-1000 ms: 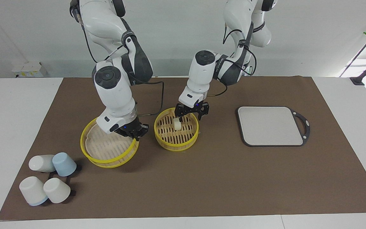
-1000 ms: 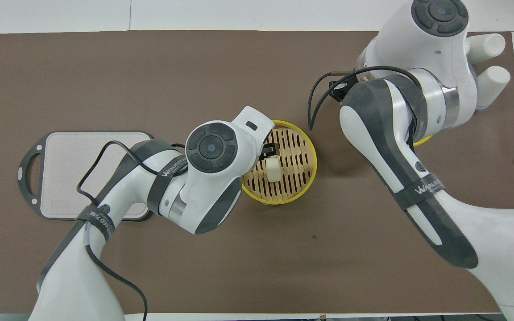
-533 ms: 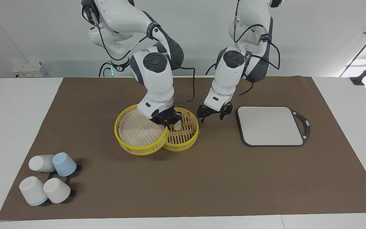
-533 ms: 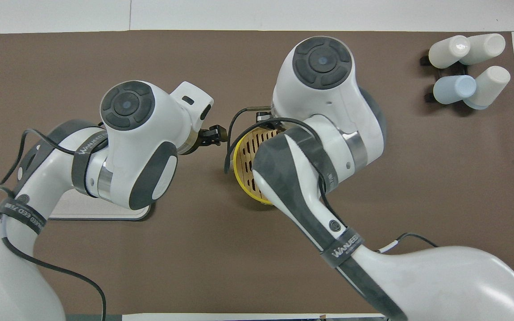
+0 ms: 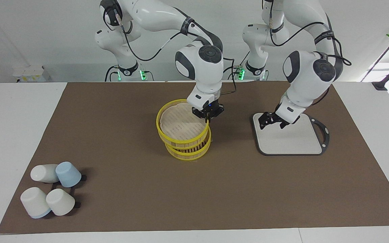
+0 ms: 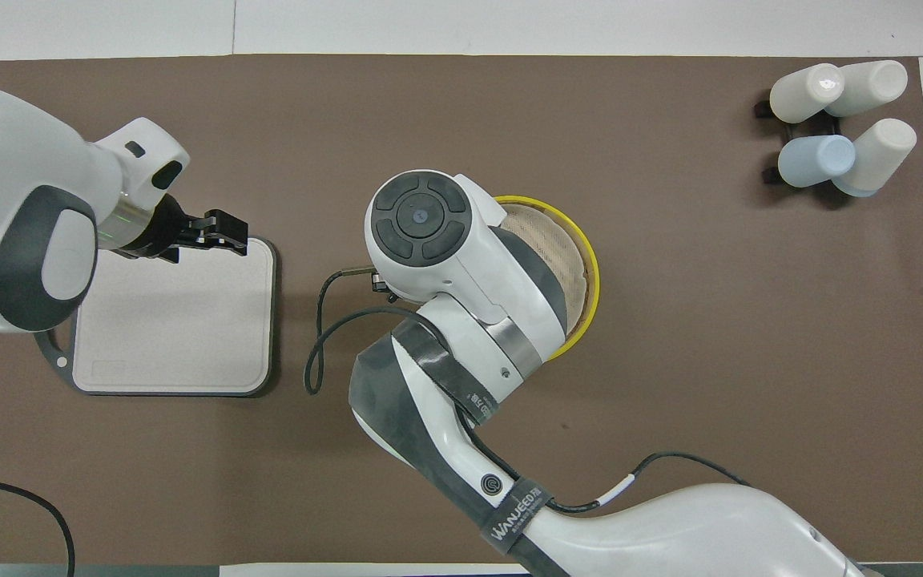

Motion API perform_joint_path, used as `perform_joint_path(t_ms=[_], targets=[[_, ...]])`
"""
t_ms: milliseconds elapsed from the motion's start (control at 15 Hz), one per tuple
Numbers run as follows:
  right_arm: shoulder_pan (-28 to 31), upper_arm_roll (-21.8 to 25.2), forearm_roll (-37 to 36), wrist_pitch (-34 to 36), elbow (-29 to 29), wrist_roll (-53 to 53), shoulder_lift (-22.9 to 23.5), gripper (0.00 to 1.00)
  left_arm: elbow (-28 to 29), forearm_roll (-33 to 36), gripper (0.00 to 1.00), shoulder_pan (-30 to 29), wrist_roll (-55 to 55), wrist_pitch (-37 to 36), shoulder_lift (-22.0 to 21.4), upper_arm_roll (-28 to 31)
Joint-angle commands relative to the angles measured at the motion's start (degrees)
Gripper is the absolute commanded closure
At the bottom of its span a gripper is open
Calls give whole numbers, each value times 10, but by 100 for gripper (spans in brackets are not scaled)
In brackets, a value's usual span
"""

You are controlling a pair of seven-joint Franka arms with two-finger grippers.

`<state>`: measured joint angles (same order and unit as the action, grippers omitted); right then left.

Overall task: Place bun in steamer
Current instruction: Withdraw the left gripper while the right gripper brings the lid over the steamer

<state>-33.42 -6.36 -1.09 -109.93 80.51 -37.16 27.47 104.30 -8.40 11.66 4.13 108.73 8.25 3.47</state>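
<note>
Holding the lid by its rim in my right gripper over the steamer mid-mat; bun unseen, presumably inside. Left gripper spread, moving away over the board's corner. Risk: lid seats skewed if off-centre.

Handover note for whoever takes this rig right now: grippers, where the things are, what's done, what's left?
Right gripper: shut on the lid, holding it by the rim over the steamer.
Left gripper: open, empty, over the grey board.
Bun: not visible; the lid covers the basket.
Done: lid brought over the steamer.
Left: seat the lid, release, withdraw.
</note>
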Motion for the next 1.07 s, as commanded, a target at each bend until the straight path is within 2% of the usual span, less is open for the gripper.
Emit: perform_joint_path(t_ms=[0, 267, 600, 1000], targets=[[-5, 1, 1, -12, 4, -11, -3, 100, 12, -14, 0, -44, -69, -30, -25, -5], [-4, 1, 1, -28, 8, -11, -3, 100, 9, -10, 0, -82, -112, -49, -44, 0], [-6, 1, -3, -38, 22, -10, 7, 100, -11, 31, 0, -84, -109, -84, -56, 1], [-4, 1, -4, -53, 54, -10, -1, 100, -20, 59, 0, -84, -106, -133, -96, 1]])
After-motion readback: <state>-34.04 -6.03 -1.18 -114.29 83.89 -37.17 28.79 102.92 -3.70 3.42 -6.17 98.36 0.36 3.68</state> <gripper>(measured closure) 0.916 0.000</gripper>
